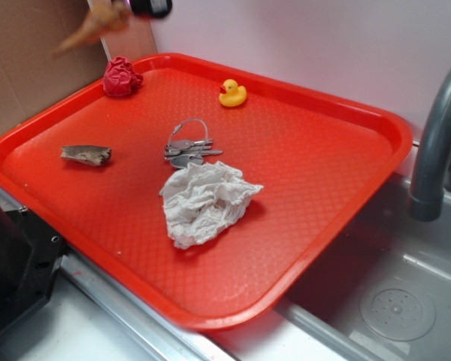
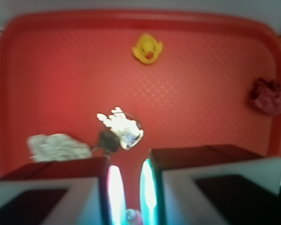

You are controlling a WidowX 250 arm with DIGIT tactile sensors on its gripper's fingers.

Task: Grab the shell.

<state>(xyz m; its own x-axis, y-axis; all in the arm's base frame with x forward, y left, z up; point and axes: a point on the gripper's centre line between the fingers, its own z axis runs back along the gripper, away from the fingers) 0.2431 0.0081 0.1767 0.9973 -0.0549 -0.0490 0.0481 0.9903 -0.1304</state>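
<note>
Red tray [image 1: 376,150], on the counter by a sink, carries tissue, keys, duck. Gripper [image 1: 146,7] high above the far-left rim, jaws narrow, clamped on the shell [image 1: 94,26] (blurred; tail points left-down). Shell likely light, rigid, smooth, brittle at tail: grip the thick cone end.

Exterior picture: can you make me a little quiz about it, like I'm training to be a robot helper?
1. True or false: the yellow duck sits near the tray's back rim.
2. What lies nearest the crumpled tissue? A) duck B) keys C) red ball
3. Where is the shell?

Key: 1 true. 2 B. 3 up in the air, held in the jaws, off the tray.
</note>
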